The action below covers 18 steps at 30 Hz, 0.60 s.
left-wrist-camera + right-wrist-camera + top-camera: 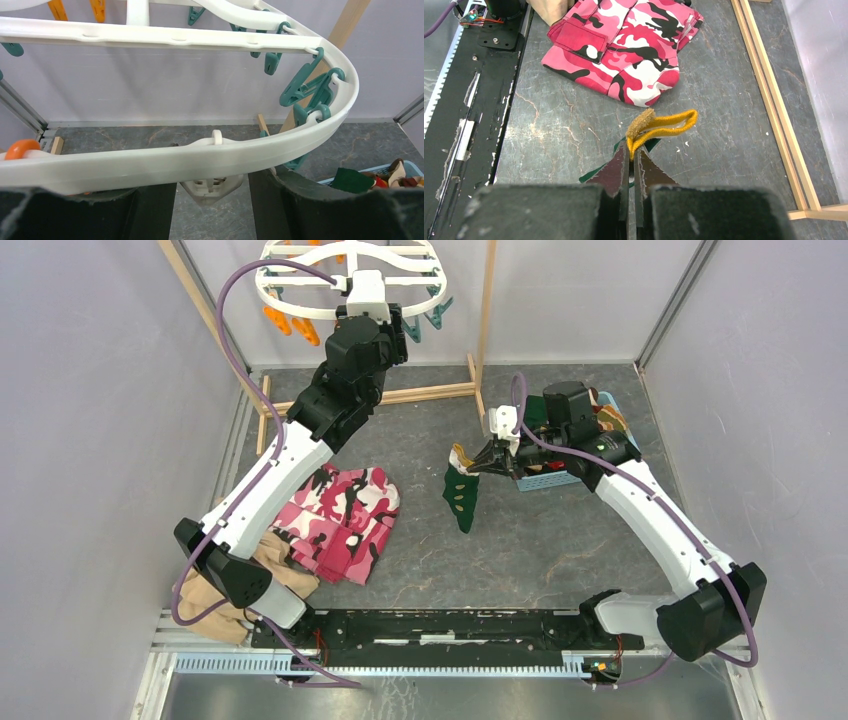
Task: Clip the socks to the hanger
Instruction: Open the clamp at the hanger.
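Note:
The white oval hanger (300,302) hangs at the back, with orange clips (290,325) and teal clips (305,90). My left gripper (366,302) is raised to its near rim (150,165). It is open, with its fingers on either side of a white clip (214,189) that hangs under the rim. My right gripper (488,458) is shut on the yellow cuff (669,122) of a dark green sock (462,498). The sock hangs down to the table. Its green part shows under the fingers in the right wrist view (596,172). More socks lie in a blue basket (560,478).
A pink camouflage garment (340,520) lies left of centre, also in the right wrist view (624,45). A tan cloth (235,590) lies by the left arm's base. The wooden stand's base bars (420,393) and poles frame the hanger. The basket also shows in the left wrist view (380,176).

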Each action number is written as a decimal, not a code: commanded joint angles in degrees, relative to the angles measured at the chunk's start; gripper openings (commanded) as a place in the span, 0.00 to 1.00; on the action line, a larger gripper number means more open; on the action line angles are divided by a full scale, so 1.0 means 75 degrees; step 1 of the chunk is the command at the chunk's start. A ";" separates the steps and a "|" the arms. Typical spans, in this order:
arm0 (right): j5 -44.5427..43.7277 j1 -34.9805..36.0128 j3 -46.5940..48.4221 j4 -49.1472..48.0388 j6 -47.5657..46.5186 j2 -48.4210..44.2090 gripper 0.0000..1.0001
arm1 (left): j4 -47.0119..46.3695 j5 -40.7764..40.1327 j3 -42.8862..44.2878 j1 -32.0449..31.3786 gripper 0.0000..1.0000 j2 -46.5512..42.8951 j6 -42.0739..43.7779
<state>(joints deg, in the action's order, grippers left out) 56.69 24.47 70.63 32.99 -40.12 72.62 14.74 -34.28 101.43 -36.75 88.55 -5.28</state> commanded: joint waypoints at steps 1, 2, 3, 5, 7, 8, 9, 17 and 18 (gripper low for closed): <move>0.0047 -0.0018 0.0064 -0.0133 0.0028 0.0032 0.00 | -0.0273 0.0136 0.0160 0.0014 0.59 -0.0254 0.0047; 0.0059 -0.0019 0.0053 -0.0133 0.0029 0.0033 0.00 | -0.0278 0.0149 0.0144 0.0015 0.59 -0.0279 0.0028; 0.0059 -0.0027 0.0067 -0.0136 0.0029 0.0036 0.00 | -0.0275 0.0163 0.0131 0.0014 0.59 -0.0303 0.0013; 0.0059 -0.0017 0.0065 -0.0133 0.0029 0.0033 0.00 | -0.0267 0.0196 0.0107 0.0005 0.59 -0.0343 -0.0001; 0.0059 -0.0023 0.0063 -0.0133 0.0029 0.0037 0.00 | -0.0264 0.0220 0.0105 0.0002 0.58 -0.0358 -0.0012; 0.0059 -0.0023 0.0053 -0.0134 0.0028 0.0038 0.00 | -0.0247 0.0229 0.0116 0.0002 0.58 -0.0358 -0.0011; 0.0059 -0.0027 0.0057 -0.0140 0.0029 0.0044 0.00 | -0.0227 0.0234 0.0145 0.0002 0.57 -0.0349 -0.0008; 0.0036 -0.0026 0.0067 -0.0123 0.0011 0.0044 0.00 | -0.0151 0.0293 0.0243 0.0002 0.45 -0.0311 -0.0034; 0.0025 -0.0027 0.0071 -0.0123 0.0007 0.0035 0.00 | -0.0139 0.0299 0.0256 -0.0001 0.42 -0.0311 -0.0037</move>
<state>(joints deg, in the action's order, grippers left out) 56.71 24.47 70.63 33.01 -40.12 72.95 14.87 -32.58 101.43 -36.75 87.96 -5.32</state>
